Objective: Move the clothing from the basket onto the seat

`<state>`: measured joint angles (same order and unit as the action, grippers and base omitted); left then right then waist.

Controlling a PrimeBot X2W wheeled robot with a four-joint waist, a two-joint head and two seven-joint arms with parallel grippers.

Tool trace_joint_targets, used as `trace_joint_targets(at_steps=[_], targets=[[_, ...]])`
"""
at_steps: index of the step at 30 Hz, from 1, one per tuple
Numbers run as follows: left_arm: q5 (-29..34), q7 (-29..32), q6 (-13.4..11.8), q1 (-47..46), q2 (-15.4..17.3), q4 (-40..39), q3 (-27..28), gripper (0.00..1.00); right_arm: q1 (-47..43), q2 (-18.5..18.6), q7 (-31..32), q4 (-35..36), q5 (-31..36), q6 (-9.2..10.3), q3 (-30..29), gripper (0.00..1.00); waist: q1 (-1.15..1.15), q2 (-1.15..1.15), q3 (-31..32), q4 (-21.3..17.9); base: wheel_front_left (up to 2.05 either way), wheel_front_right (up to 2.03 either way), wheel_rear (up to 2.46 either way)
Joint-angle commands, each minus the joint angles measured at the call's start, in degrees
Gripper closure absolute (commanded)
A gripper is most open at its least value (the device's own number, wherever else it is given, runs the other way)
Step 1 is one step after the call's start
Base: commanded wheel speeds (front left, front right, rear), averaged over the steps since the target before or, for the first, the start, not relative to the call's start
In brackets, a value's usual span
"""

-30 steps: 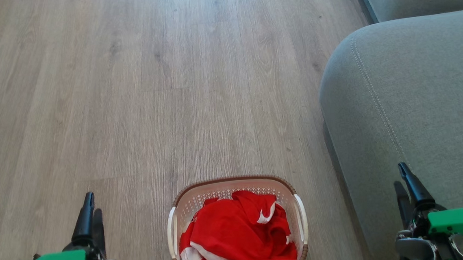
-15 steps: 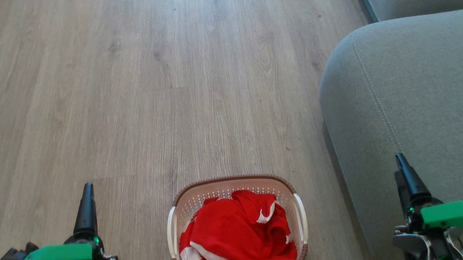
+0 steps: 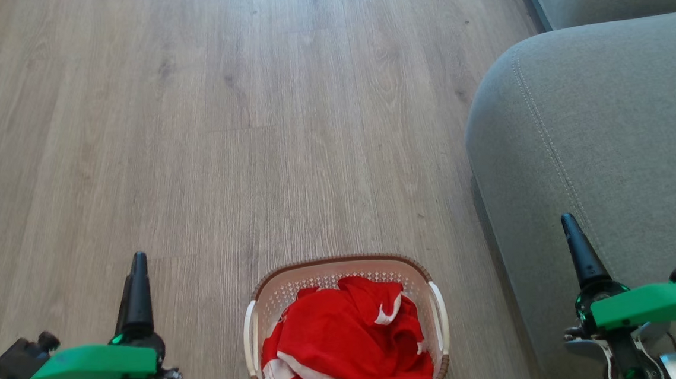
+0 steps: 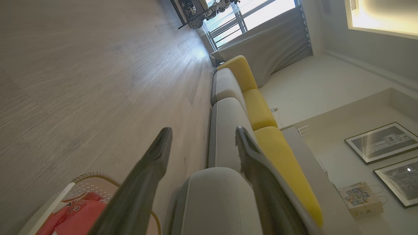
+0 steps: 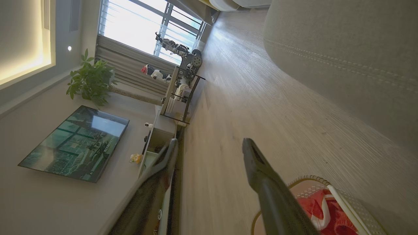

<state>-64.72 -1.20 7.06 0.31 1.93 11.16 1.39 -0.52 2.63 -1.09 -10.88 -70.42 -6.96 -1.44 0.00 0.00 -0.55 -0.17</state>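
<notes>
Since a second ago the left end effector (image 3: 139, 260) and the right end effector (image 3: 567, 221) have each come further up the head view, while the basket (image 3: 343, 263) keeps its place at the bottom centre. I see the left end effector at lower left over the wooden floor (image 3: 250, 130), and the right one at lower right, in front of the seat (image 3: 596, 136). Both flank the basket and are well apart from it.

In the left wrist view the two dark fingers (image 4: 153, 163) stand spread wide with nothing between them; the same holds for the fingers (image 5: 258, 169) in the right wrist view. Both end effectors are therefore open and empty.

The clothing (image 3: 337, 344), bright red with white trim, lies crumpled inside the basket and fills most of it. The basket sits on the floor just beside the front edge of the seat, whose pale stitched seam curves along its rounded corner. None of the clothing lies on the seat.

Behind the seat, yellow back cushions (image 4: 258, 107) appear in the left wrist view. A television (image 5: 75, 143) hangs on the far wall in the right wrist view.
</notes>
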Motion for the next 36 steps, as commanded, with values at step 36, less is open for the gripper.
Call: trace_joint_targets(at_steps=[36], targets=[[30.2, -6.46, -0.19, -2.77, 0.86, -6.64, -1.32, 0.0, 3.33, 1.8, -6.51, 5.76, 31.3, -0.35, 2.54, 0.0, 0.0, 0.0, 0.04, -0.59, 0.0, 0.0, 0.0]])
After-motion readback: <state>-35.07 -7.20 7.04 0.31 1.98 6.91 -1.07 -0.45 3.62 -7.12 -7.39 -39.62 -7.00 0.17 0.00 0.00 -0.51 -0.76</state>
